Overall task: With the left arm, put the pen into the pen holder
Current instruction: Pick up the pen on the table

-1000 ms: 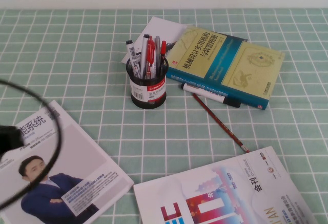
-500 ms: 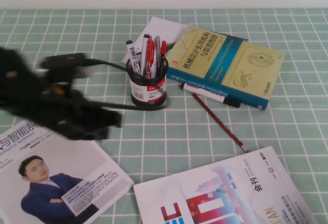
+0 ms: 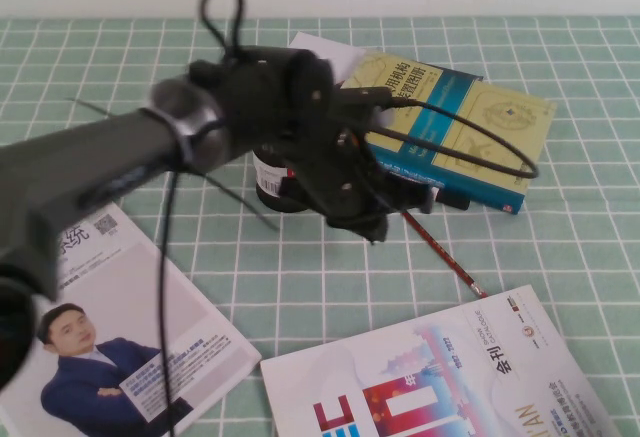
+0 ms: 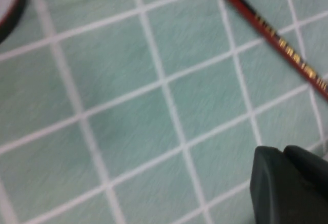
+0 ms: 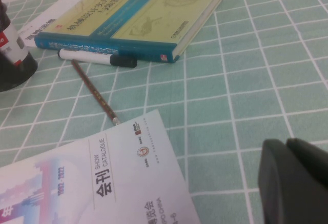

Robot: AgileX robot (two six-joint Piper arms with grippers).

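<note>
The pen (image 3: 441, 253) is a thin dark red stick lying flat on the green checked cloth, right of centre, between the book and the catalogue. It also shows in the left wrist view, pen (image 4: 266, 26), and the right wrist view, pen (image 5: 95, 93). My left arm reaches in from the lower left, and its left gripper (image 3: 378, 227) hangs shut and empty just above the cloth beside the pen's upper end. The left gripper (image 4: 283, 152) shows its fingers pressed together. The arm hides most of the black pen holder (image 3: 268, 185); its side shows as pen holder (image 5: 13, 55). My right gripper (image 5: 287, 144) is shut, low over the cloth to the right.
A green and blue book (image 3: 480, 122) lies at the back right, with a white marker (image 5: 95, 57) along its near edge. A magazine (image 3: 110, 327) lies at the front left and a catalogue (image 3: 450, 377) at the front right. White paper (image 3: 320, 52) sits behind the holder.
My left arm has swept in from the left edge, across the pen holder, to the pen's upper end. Its gripper has stayed shut. The pen and the other things have not moved.
</note>
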